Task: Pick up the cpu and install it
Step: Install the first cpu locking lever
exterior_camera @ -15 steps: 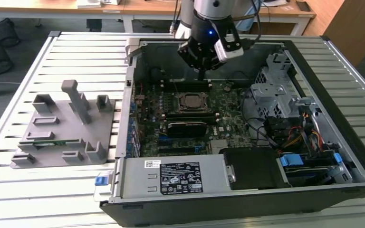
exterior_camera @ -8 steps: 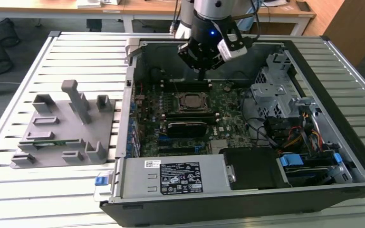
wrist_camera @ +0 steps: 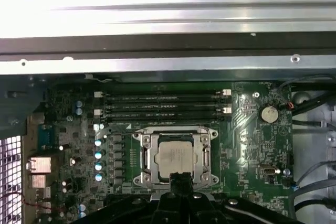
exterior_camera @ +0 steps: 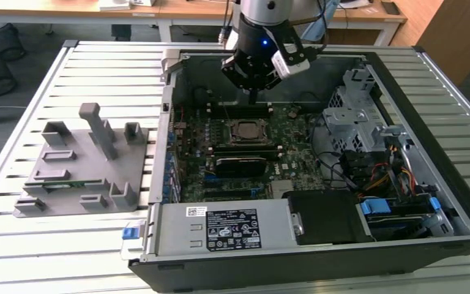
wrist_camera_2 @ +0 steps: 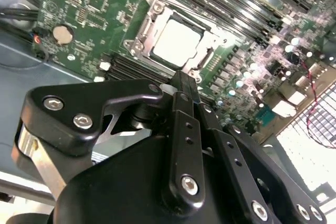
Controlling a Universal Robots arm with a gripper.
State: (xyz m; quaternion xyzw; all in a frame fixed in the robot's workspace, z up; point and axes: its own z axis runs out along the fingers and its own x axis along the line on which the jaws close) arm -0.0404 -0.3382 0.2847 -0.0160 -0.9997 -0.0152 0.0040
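Slatted metal worktop (exterior_camera: 96, 245), carrying an open computer case (exterior_camera: 431, 202) toward the exterior view's right and a grey fixture (exterior_camera: 80, 165) toward the exterior view's left, the two just beside each other. Case: black, lying on its side, lid off; inside it a green motherboard (exterior_camera: 300, 159), a silver power supply (exterior_camera: 218, 226) along the near wall, a grey metal drive cage (exterior_camera: 354, 116) and bundled cables (exterior_camera: 382, 177) on the exterior view's right. Fixture: several upright posts and shallow recesses, with a narrow green strip (exterior_camera: 59, 184) lying in one slot. Arm (exterior_camera: 264, 18): silver and black, coming down from above into the far part of the case. Gripper (exterior_camera: 254, 98): black, hanging above the motherboard just beyond the socket (exterior_camera: 246, 131), apart from it; in both wrist views its finger tip appears at the edge of the socket frame, jaws drawn together with no gap visible and nothing between them. Socket: dark square with a metal frame, near the middle of the board, flanked by long memory slots (wrist_camera: 163, 106). Cpu (wrist_camera: 176, 159): small flat square with a silvery-white top, seated in the socket, level, enclosed by the frame, also seen in the second wrist view (wrist_camera_2: 176, 43). Coin cell (wrist_camera: 269, 114): round, silver, on the board well apart from the socket.
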